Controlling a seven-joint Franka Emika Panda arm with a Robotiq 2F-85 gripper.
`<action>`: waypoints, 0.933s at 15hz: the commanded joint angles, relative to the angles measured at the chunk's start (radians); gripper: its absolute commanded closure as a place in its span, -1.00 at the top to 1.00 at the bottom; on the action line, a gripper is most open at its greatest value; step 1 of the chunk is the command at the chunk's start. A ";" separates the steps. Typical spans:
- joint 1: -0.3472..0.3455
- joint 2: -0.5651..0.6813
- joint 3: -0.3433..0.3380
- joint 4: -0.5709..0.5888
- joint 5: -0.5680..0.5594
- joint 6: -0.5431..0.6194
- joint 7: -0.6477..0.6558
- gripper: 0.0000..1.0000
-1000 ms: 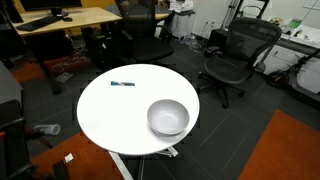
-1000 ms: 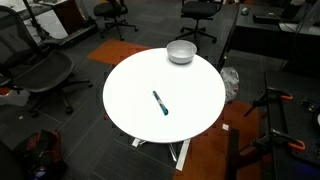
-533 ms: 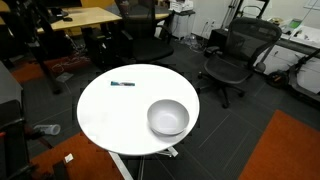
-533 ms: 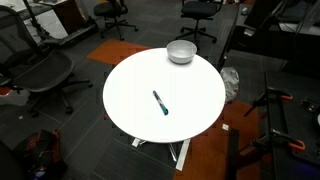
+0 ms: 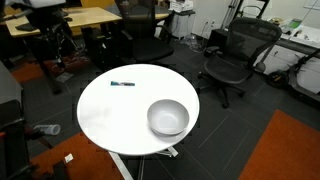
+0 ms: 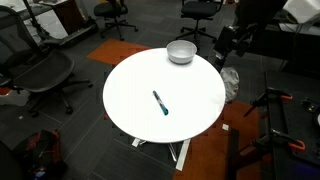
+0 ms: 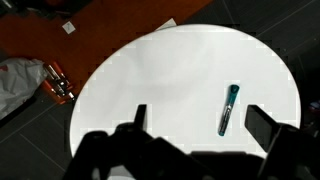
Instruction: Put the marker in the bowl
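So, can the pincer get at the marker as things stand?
Probably yes: the marker lies alone on the table, the bowl stands well apart near the rim, and the open pincer looks down on it with nothing between.

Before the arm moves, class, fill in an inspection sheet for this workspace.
Surface: round white table.
Job's things: marker lies flat on the table, apart from the bowl; bowl upright near the table's edge, nothing in it.
Clutter: nothing seen on the table.
Gripper: gripper open, above the table, holding nothing.
Cables: some loose on the floor under the wooden desk and by the wall.
Surroundings: office chairs, wooden desk, orange carpet patch.
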 commanded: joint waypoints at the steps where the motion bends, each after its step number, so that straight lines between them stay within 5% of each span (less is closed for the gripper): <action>1: 0.011 0.086 0.024 0.029 0.009 0.066 0.066 1.00; 14: 0.078 0.356 0.017 0.119 -0.012 0.277 0.132 1.00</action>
